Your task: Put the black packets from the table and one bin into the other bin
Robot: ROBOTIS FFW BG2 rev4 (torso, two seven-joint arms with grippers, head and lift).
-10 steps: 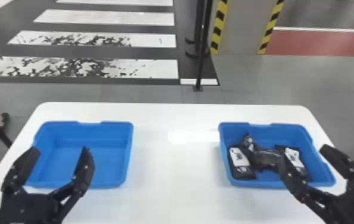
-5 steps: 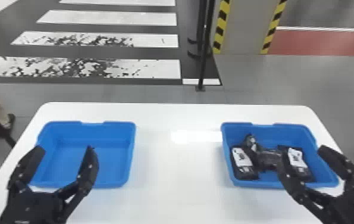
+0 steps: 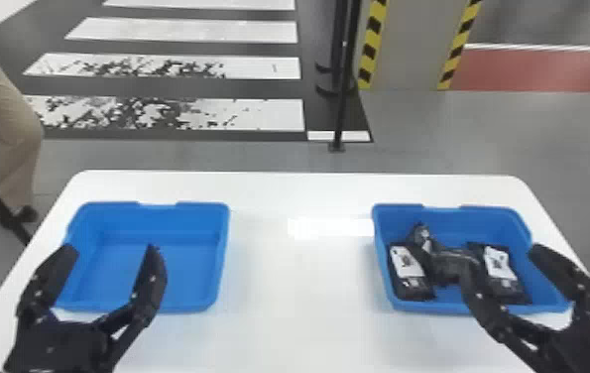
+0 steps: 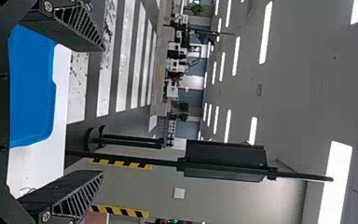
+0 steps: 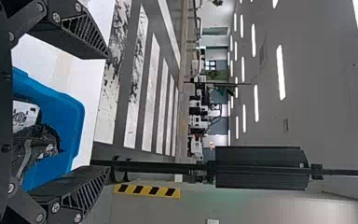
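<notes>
Spread wide with nothing gripped, the right pincer (image 3: 499,253) hangs above the near side of the right bin (image 3: 444,216), its two prongs well apart. Beneath and just ahead of it lie the black packets (image 3: 410,270), one with a pale label toward its left, another labelled packet (image 3: 499,268) between its prongs as the head view lines them up, and crumpled dark wrapping (image 3: 449,263) between those two. Nothing is being held, which suggests that a release is over or a pick has yet to begin. The left pincer (image 3: 112,248), likewise spread and without a load, waits over the near part of the left bin (image 3: 157,218). Since the packets in sight are gathered under the right pincer, the job looks finished, if that bin is the target; the task sentence does not say which one is.

The head view sets both bins on the table (image 3: 298,297), each ahead of its own pincer. The right wrist view adds the folds of the wrapping and a label's print up close; the left wrist view adds the gap between the left pincer's prongs.
</notes>
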